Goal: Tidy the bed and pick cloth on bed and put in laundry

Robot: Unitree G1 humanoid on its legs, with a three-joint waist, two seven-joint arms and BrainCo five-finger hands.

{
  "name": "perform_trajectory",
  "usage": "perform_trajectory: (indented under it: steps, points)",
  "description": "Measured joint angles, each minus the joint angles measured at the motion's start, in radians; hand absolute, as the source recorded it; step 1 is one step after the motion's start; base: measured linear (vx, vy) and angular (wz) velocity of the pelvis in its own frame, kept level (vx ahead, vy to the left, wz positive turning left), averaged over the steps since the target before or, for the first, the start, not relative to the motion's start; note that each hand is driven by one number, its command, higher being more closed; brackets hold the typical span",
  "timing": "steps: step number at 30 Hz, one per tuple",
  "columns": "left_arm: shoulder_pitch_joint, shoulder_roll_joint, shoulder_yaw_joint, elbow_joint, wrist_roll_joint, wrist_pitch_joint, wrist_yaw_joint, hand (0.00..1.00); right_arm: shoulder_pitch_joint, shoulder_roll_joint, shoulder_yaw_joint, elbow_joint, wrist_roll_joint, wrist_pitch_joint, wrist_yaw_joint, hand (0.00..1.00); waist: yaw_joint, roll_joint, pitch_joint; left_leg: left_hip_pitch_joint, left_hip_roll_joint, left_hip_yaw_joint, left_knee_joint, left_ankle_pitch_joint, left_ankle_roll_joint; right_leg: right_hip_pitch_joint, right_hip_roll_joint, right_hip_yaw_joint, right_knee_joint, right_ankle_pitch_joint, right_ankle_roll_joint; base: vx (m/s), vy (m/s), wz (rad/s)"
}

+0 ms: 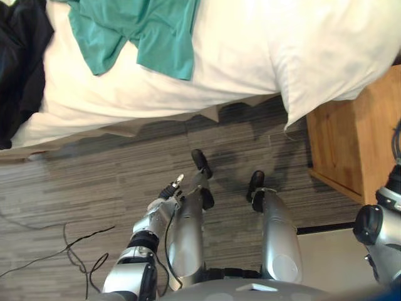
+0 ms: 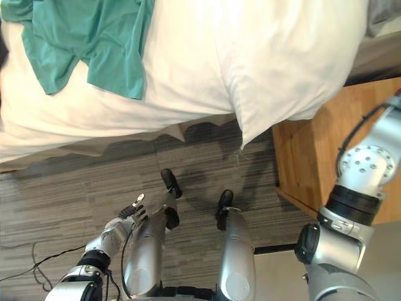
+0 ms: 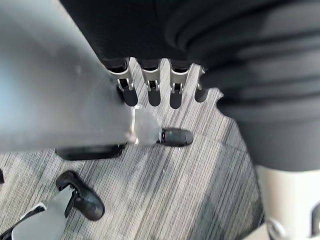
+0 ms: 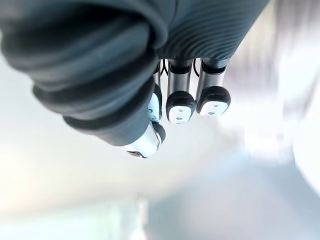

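A teal green cloth (image 1: 144, 31) lies crumpled on the white bed (image 1: 238, 63), towards its left part. At the far left edge of the bed lies a black cloth (image 1: 22, 63). My left hand (image 1: 170, 190) hangs low over the carpet, well short of the bed. Its fingers (image 3: 150, 90) are straight and hold nothing. My right hand (image 4: 180, 100) is raised, with closed fingers and nothing in them. A blurred pale background lies past it.
A big white pillow (image 1: 338, 50) overhangs the bed's near edge at the right. A wooden nightstand (image 1: 351, 144) stands to the right of the bed. Grey striped carpet (image 1: 94, 182) lies between me and the bed.
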Motion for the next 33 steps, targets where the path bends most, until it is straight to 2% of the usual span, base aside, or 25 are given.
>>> perform_trajectory:
  steps: [2,3,5,6,9,10,14,15,17,20,21,22,23,24,26,30,33]
  points:
    - [-0.002,0.001,0.001,-0.017,0.000,0.015,0.000,0.00,-0.025,-0.020,0.073,-0.058,-0.045,0.043,0.054,1.00,0.002,-0.002,0.000,-0.005,-0.001,-0.010,0.006,-0.004,0.005,0.003,-0.005,-0.016,0.008,-0.001,0.000,-0.02,-0.032,0.18]
    - [-0.002,0.002,0.002,-0.017,0.001,0.018,-0.002,0.00,-0.042,-0.015,0.122,-0.077,-0.080,0.079,0.071,1.00,0.005,-0.007,0.000,-0.004,-0.010,-0.017,0.003,-0.006,0.004,0.004,-0.016,-0.024,0.018,-0.008,-0.004,-0.02,-0.024,0.21]
    - [-0.002,0.003,0.003,-0.016,0.002,0.018,-0.010,0.00,-0.058,-0.015,0.157,-0.070,-0.109,0.113,0.062,1.00,0.009,-0.007,0.000,-0.007,-0.015,-0.020,-0.002,-0.008,0.003,0.003,-0.023,-0.033,0.022,-0.011,-0.006,-0.02,-0.023,0.24]
    - [-0.002,0.004,0.005,-0.015,0.004,0.016,-0.023,0.00,-0.073,-0.009,0.183,-0.051,-0.131,0.146,0.021,1.00,0.023,-0.007,0.000,-0.023,-0.018,-0.022,-0.002,-0.007,0.005,-0.008,-0.030,-0.042,0.028,-0.013,-0.007,-0.02,-0.027,0.22]
    - [-0.002,0.004,0.025,-0.015,0.007,0.001,-0.054,0.00,-0.135,0.012,0.208,0.012,-0.151,0.169,-0.060,1.00,0.040,-0.007,0.000,-0.063,-0.023,-0.023,-0.012,0.010,0.005,-0.055,-0.035,-0.044,0.039,-0.012,-0.009,-0.01,-0.026,0.12]
    - [-0.003,0.005,0.033,-0.006,0.007,-0.010,-0.068,0.00,-0.164,0.037,0.205,0.050,-0.158,0.172,-0.117,1.00,0.047,-0.007,0.000,-0.081,-0.029,-0.024,-0.026,0.026,0.014,-0.078,-0.040,-0.049,0.048,-0.011,-0.010,0.02,-0.026,0.16]
    - [-0.015,-0.006,0.046,0.016,0.007,-0.046,-0.096,0.00,-0.219,0.094,0.201,0.172,-0.174,0.172,-0.318,1.00,0.070,-0.006,0.001,-0.148,-0.036,-0.049,-0.036,0.057,0.028,-0.138,-0.048,-0.073,0.065,-0.011,-0.010,0.04,-0.050,0.19]
    - [-0.019,-0.010,0.046,0.016,0.007,-0.050,-0.096,0.00,-0.225,0.099,0.199,0.180,-0.181,0.171,-0.346,1.00,0.076,-0.006,0.001,-0.156,-0.036,-0.051,-0.036,0.059,0.027,-0.145,-0.048,-0.075,0.066,-0.012,-0.010,0.04,-0.064,0.11]
    - [-0.034,-0.027,0.052,0.014,0.004,-0.070,-0.096,0.00,-0.265,0.112,0.199,0.193,-0.199,0.168,-0.453,1.00,0.087,-0.003,0.002,-0.195,-0.036,-0.059,-0.033,0.064,0.027,-0.179,-0.051,-0.083,0.074,-0.012,-0.011,0.03,-0.046,0.11]
    - [-0.070,-0.036,0.053,0.014,-0.007,-0.076,-0.096,0.00,-0.335,0.113,0.196,0.225,-0.200,0.140,-0.555,1.00,0.090,0.002,0.004,-0.254,-0.039,-0.078,-0.026,0.072,0.026,-0.233,-0.061,-0.100,0.097,-0.017,-0.019,0.01,-0.030,0.18]
    - [-0.078,-0.040,0.053,0.013,-0.018,-0.075,-0.097,0.00,-0.348,0.113,0.196,0.232,-0.200,0.138,-0.565,1.00,0.094,0.004,0.005,-0.266,-0.039,-0.079,-0.022,0.073,0.027,-0.244,-0.063,-0.100,0.102,-0.019,-0.022,0.00,-0.026,0.15]
    - [-0.097,-0.052,0.053,0.013,-0.028,-0.074,-0.096,0.00,-0.375,0.113,0.198,0.256,-0.200,0.139,-0.571,1.00,0.099,0.019,0.013,-0.280,-0.040,-0.085,-0.017,0.073,0.027,-0.253,-0.065,-0.107,0.108,-0.020,-0.024,-0.02,-0.020,0.08]
    - [-0.108,-0.063,0.054,0.012,-0.035,-0.075,-0.096,0.00,-0.387,0.113,0.203,0.271,-0.199,0.139,-0.569,1.00,0.108,0.024,0.015,-0.288,-0.041,-0.084,-0.016,0.073,0.027,-0.265,-0.068,-0.105,0.113,-0.021,-0.025,-0.04,-0.018,0.09]
    - [-0.118,-0.071,0.054,0.010,-0.038,-0.075,-0.094,0.00,-0.407,0.120,0.228,0.291,-0.197,0.140,-0.537,1.00,0.112,0.033,0.015,-0.306,-0.042,-0.086,-0.016,0.070,0.022,-0.286,-0.070,-0.106,0.121,-0.024,-0.028,-0.04,-0.011,0.03]
    - [-0.118,-0.071,0.060,0.008,-0.058,-0.076,-0.090,0.00,-0.416,0.126,0.263,0.299,-0.197,0.141,-0.477,1.00,0.112,0.034,0.015,-0.321,-0.042,-0.087,-0.016,0.072,0.020,-0.306,-0.073,-0.105,0.132,-0.026,-0.032,-0.02,-0.008,0.04]
    - [-0.118,-0.081,0.067,0.012,-0.071,-0.077,-0.069,0.00,-0.395,0.174,0.348,0.343,-0.200,0.150,-0.280,1.00,0.106,0.036,0.014,-0.319,-0.052,-0.087,-0.013,0.073,0.019,-0.313,-0.091,-0.103,0.161,-0.045,-0.035,-0.02,-0.022,0.08]
    - [-0.117,-0.085,0.072,0.013,-0.104,-0.077,-0.049,0.00,-0.347,0.208,0.386,0.352,-0.201,0.149,-0.161,1.00,0.101,0.038,0.013,-0.313,-0.057,-0.085,-0.012,0.072,0.017,-0.313,-0.098,-0.101,0.173,-0.052,-0.037,-0.01,-0.037,0.05]
